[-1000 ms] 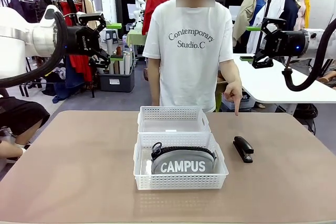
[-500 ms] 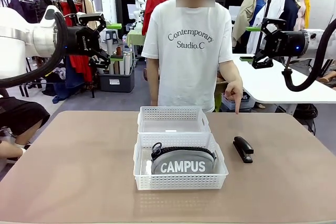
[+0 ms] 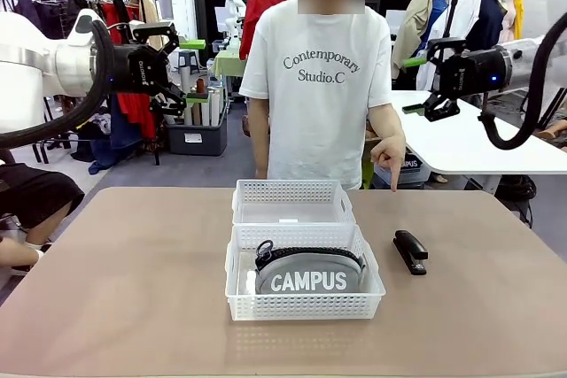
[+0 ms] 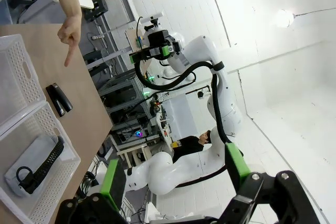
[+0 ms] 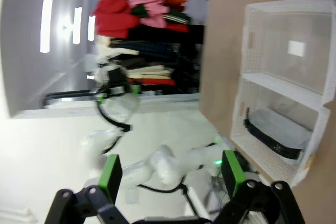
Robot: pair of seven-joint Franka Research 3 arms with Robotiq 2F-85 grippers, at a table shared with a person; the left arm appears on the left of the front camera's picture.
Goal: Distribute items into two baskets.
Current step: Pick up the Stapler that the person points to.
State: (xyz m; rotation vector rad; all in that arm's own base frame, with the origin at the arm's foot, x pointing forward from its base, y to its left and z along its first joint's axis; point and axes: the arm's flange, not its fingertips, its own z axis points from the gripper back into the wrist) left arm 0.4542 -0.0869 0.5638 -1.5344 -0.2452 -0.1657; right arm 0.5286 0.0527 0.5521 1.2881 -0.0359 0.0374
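Observation:
Two white lattice baskets stand end to end at mid-table. The far basket [image 3: 292, 190] is empty except for its label. The near basket [image 3: 306, 305] holds the grey CAMPUS pouch [image 3: 308, 275]. The black stapler [image 3: 410, 250] lies on the table to the right of the near basket. A person's hand [image 3: 388, 158] points down toward it from above. My left gripper [image 3: 168, 66] hangs open, high at the left; my right gripper [image 3: 436, 79] hangs open, high at the right. The left wrist view looks past open fingertips [image 4: 113, 178] to the stapler [image 4: 59, 99] and pouch [image 4: 35, 164].
The person stands at the far table edge behind the baskets. The brown tabletop [image 3: 133, 289] is bare to the left of the baskets and in front. A white table [image 3: 461, 143] and clothes racks stand in the background. The right wrist view shows both baskets [image 5: 286, 85] beyond open fingers [image 5: 233, 172].
My right arm has shifted a little left and down. The person's pointing hand has moved slightly. Baskets, pouch, stapler and left arm have not moved.

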